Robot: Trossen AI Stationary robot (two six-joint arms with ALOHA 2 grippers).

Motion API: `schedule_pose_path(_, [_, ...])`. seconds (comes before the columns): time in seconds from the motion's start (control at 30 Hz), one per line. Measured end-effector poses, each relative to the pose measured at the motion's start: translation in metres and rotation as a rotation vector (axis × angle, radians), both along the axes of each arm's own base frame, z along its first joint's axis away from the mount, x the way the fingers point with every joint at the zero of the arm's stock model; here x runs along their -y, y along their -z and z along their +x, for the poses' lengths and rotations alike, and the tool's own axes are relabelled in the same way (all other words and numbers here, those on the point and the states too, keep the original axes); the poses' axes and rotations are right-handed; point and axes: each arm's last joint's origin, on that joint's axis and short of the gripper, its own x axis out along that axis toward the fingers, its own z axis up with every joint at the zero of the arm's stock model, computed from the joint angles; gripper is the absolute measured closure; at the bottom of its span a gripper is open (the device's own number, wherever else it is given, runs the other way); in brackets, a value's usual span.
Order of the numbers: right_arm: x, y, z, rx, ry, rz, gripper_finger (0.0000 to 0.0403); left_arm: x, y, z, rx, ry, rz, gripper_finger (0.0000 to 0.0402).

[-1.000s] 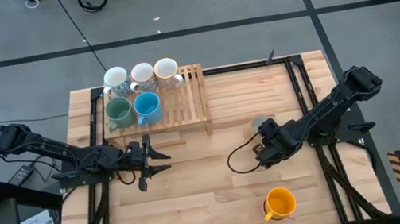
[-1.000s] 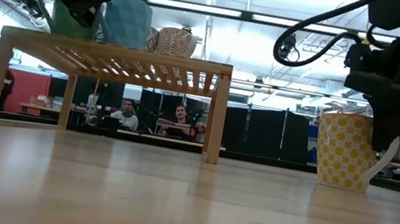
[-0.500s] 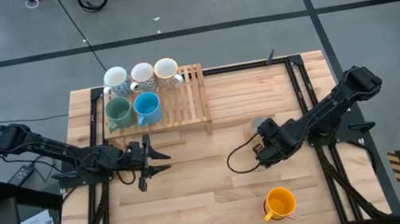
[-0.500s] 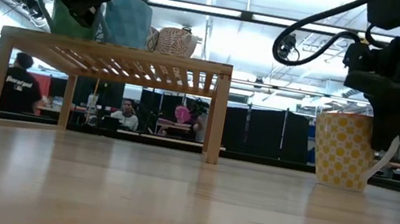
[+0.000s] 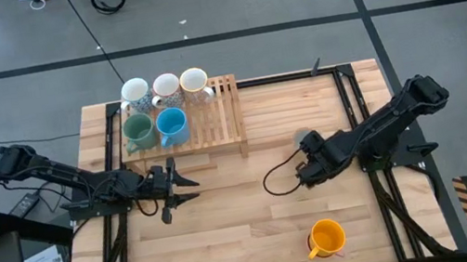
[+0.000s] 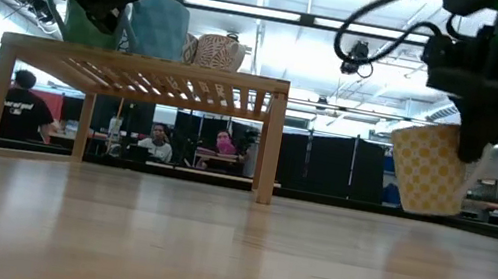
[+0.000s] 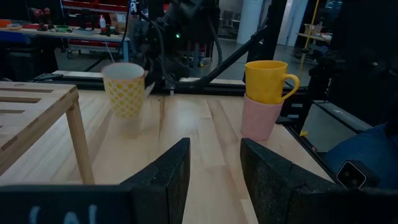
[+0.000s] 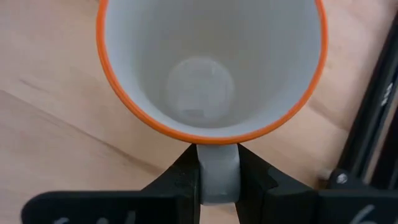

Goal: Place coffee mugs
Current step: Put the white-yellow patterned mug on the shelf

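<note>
Pale wood tabletop point(image 5: 231, 235) inside black frame rails, grey floor all round; far behind, seen level across the table, a bright workshop with a few people point(image 6: 159, 142).

At far left, left gripper point(image 5: 188, 187) high over the boards, just in front of the slatted wooden rack point(image 5: 218, 124). Fingers point(image 7: 163, 180) spread, with nothing between them.

On the rack, five mugs in two rows. Back row: three white or cream ones, the first mug point(image 5: 135, 94) speckled dark, the second point(image 5: 166, 87) and third point(image 5: 195, 82) close beside it, all upright and open upward. Front row: green mug point(image 5: 138, 130) and blue mug point(image 5: 172, 123), side by side, nearly touching. Right end of the rack bare slats.

Right of centre, right gripper point(image 8: 217, 171) pinching the pale handle of the dotted mug point(image 6: 427, 167) between both fingers. Cream body covered in yellow dots, thin orange line round the rim, plain white inside. Held clear of the tabletop, tilted, mouth turned up toward the wrist. Well apart from the rack, roughly level with its front edge.

Nearer the front edge of the table, to the right, orange mug point(image 5: 326, 237), plain and glossy, handle out to one side, sitting on top of a pink mug point(image 7: 258, 118). Both well apart from the held one.
</note>
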Motion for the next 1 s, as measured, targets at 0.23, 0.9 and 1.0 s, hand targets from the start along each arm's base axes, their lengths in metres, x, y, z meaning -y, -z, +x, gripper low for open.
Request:
schedule_pose_path(0.23, [0.016, -0.027, 0.013, -0.01, -0.067, 0.003, 0.0335, 0.0, 0.0, 0.0, 0.0, 0.0, 0.0, 0.0253])
schedule_pose_path(0.9, [0.105, -0.143, 0.053, 0.186, -0.249, -0.232, 0.0335, 0.0, 0.0, 0.0, 0.0, 0.0, 0.0, 0.0253])
schedule_pose_path(1.0, [0.122, -0.153, 0.062, 0.274, -0.284, -0.271, 0.0335, 0.0, 0.0, 0.0, 0.0, 0.0, 0.0, 0.0253])
